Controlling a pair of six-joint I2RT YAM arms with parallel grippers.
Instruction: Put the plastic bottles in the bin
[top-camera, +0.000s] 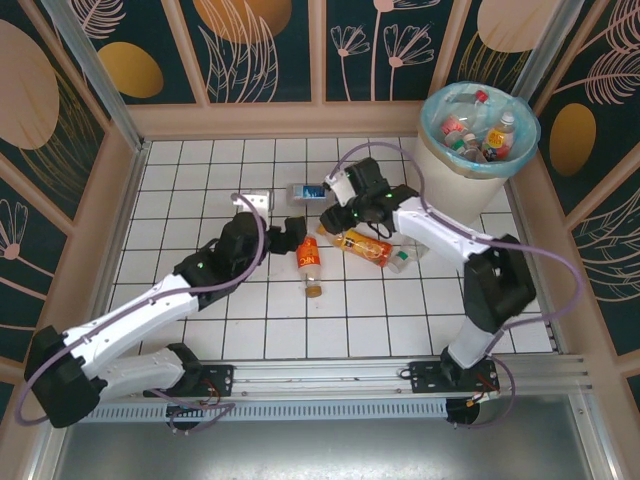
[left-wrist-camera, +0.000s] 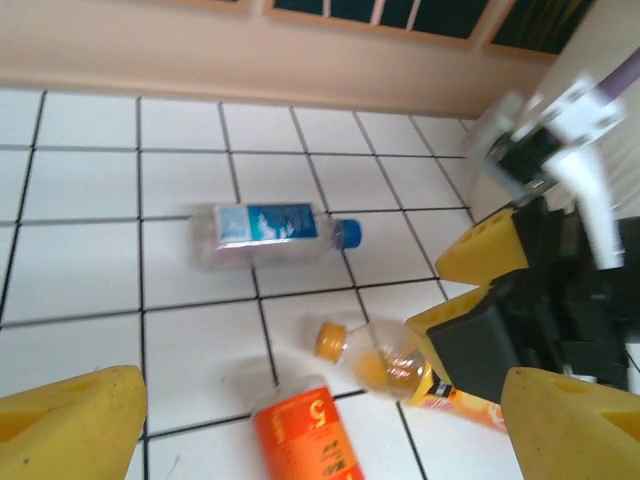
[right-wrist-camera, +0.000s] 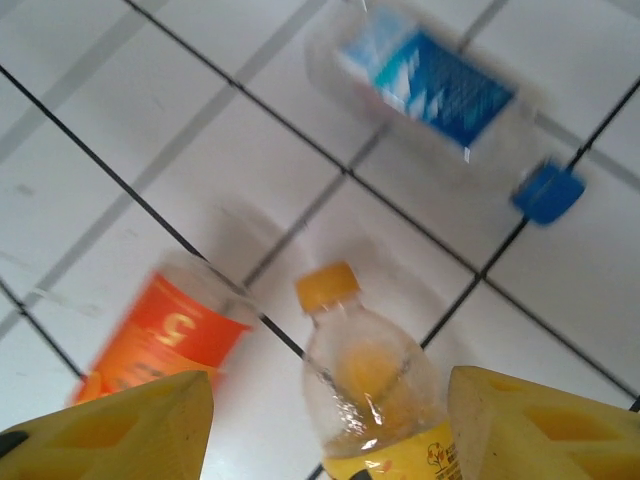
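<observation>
So, four lie on the white worktop (top-camera: 200, 180): a blue-label bottle (left-wrist-camera: 265, 225), an orange-label bottle (left-wrist-camera: 305, 440), a yellow-label bottle (right-wrist-camera: 370, 390) and a small clear bottle. Both claws are open. The left claw (left-wrist-camera: 320, 420) is over the orange-label one and the right claw (right-wrist-camera: 330, 420) is above the yellow-label one. One bin (top-camera: 445, 165) sits in the far right corner, with a few binned bottles (top-camera: 480, 125) inside.
</observation>
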